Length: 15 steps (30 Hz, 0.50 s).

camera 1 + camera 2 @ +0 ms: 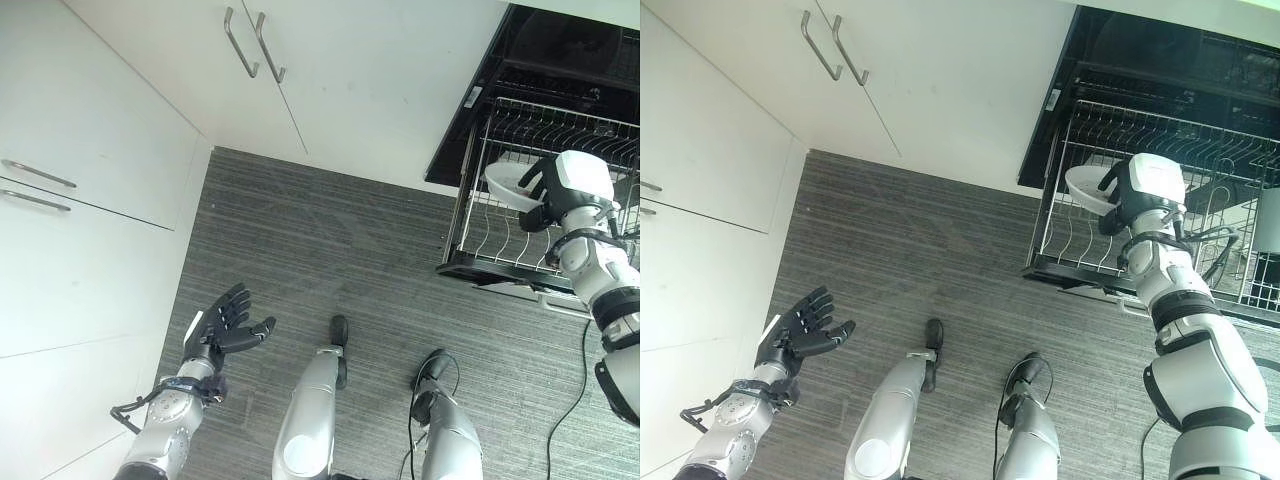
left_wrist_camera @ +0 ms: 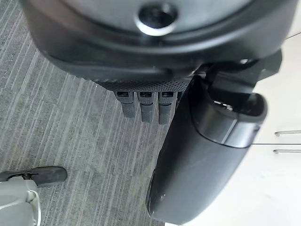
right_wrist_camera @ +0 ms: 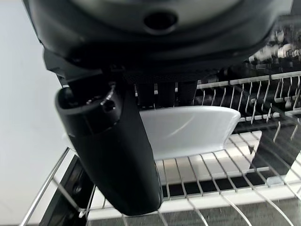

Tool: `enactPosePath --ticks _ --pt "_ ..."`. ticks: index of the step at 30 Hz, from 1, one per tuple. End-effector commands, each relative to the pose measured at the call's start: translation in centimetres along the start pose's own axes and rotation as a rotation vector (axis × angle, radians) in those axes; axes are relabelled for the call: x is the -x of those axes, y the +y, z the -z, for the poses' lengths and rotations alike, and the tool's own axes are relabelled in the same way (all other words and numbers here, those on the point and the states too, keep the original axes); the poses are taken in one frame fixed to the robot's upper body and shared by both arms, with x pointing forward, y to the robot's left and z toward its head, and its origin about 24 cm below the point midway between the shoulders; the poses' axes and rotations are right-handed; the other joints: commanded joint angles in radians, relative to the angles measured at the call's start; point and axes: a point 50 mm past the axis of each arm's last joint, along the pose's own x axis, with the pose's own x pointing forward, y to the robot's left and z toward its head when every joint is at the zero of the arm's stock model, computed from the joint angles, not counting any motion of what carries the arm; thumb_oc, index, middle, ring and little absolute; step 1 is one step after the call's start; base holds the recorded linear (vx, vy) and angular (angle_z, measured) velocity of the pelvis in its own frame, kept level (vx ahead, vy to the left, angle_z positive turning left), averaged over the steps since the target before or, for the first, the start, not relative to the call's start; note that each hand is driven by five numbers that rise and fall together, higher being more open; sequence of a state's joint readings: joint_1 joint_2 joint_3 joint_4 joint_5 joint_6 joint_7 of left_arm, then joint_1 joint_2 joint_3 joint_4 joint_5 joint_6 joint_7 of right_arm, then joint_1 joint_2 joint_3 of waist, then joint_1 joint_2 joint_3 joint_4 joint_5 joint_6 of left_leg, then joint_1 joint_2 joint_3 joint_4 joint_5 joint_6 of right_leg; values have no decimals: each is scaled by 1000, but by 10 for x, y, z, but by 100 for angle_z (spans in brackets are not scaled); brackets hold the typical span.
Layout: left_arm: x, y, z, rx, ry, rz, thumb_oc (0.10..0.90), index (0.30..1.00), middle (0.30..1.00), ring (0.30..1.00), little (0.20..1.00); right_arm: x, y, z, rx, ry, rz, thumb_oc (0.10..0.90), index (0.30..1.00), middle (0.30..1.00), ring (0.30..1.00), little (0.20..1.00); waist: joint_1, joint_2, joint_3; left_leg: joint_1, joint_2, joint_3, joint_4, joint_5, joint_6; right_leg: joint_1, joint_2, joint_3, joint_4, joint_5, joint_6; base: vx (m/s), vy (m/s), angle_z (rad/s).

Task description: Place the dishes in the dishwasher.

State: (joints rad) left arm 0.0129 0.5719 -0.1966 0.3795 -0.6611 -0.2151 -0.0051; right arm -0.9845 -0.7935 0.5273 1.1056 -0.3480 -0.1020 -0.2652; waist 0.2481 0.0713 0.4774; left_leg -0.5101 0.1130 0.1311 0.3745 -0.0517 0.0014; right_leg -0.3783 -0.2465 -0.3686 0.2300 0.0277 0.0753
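I count one white bowl point(image 1: 508, 186), one wire dish rack point(image 1: 478, 246), one open dishwasher point(image 1: 540, 60), and four cabinet handles point(image 1: 240, 43) (two upright, two lying flat).

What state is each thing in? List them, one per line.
White ceramic bowl: tilted on its side over the rack, held.
Right robot hand: shut on the bowl.
Left robot hand: open, holding nothing, above the floor.
Black dishwasher: open.
Wire dish rack: pulled out.
White cabinet doors: closed.
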Motion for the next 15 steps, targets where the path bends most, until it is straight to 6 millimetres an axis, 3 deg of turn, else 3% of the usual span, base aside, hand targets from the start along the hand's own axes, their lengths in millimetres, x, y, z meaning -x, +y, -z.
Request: enactPosePath --ticks 1,15 --pt "4 11 -25 -58 -84 -1 800 900 900 900 900 5 9 17 26 49 -182 800 900 900 900 900 16 -11 -43 5 29 -148 -74 -48 -115 -51 3 81 70 -131 80 -8 -56 -1" --pt "6 16 -25 -87 -65 -2 800 900 900 900 900 6 -1 39 -101 220 -223 800 900 900 900 900 21 -33 -49 25 43 -142 -74 -50 -120 -27 11 75 70 -130 81 -1 -4 0"
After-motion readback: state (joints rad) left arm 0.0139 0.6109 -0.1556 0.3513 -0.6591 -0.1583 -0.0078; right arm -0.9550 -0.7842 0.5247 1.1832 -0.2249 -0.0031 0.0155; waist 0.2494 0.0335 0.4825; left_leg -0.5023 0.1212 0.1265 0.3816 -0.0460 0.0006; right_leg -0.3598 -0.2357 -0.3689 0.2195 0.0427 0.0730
